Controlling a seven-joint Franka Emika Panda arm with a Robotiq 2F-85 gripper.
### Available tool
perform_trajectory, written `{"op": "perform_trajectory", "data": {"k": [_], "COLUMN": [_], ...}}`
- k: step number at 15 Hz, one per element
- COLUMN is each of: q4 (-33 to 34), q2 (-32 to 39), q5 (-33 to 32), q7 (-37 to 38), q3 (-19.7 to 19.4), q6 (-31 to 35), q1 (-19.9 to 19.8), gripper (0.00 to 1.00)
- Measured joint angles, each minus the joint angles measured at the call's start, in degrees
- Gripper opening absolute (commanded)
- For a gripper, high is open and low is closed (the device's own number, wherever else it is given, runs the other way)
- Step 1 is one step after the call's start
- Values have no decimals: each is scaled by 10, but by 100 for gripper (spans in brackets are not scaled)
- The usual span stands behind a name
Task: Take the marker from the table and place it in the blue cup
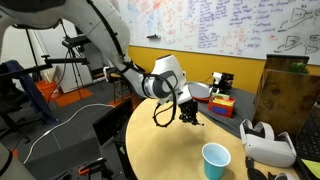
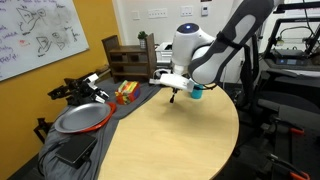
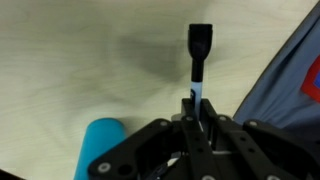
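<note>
My gripper [image 3: 197, 108] is shut on the marker [image 3: 199, 55], a thin black stick with a white band, which juts out from between the fingers in the wrist view. In both exterior views the gripper [image 1: 188, 113] [image 2: 178, 92] hangs a little above the round tan table [image 1: 170, 150] [image 2: 180, 140], near its far edge. The light blue cup [image 1: 215, 160] stands upright on the table, apart from the gripper. It shows at the lower left of the wrist view [image 3: 100, 148] and partly behind the arm in an exterior view [image 2: 198, 91].
A white headset [image 1: 268, 142] lies at the table's edge near the cup. A grey cloth [image 2: 75, 135] with a round metal pan [image 2: 82, 117] and red items [image 1: 222, 102] covers one side. A wooden rack [image 2: 128, 58] stands beyond.
</note>
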Motion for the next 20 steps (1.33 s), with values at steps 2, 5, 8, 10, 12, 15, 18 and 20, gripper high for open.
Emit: {"op": "perform_trajectory", "data": {"k": [2, 5, 8, 10, 12, 15, 18, 20], "q4": [-3, -7, -16, -22, -29, -41, -57, -69], "q2": [-4, -4, -2, 4, 16, 44, 80, 105], "q5": [-46, -111, -161, -183, -193, -190, -161, -128], "q7": [40, 104, 161, 195, 218, 240, 243, 243], "q3": [-46, -124, -206, -263, -317, -389, -448, -476], "q6": [2, 3, 3, 3, 3, 3, 3, 4], "q1": [41, 109, 185, 239, 290, 358, 409, 430], "gripper": [3, 3, 3, 3, 3, 3, 3, 3]}}
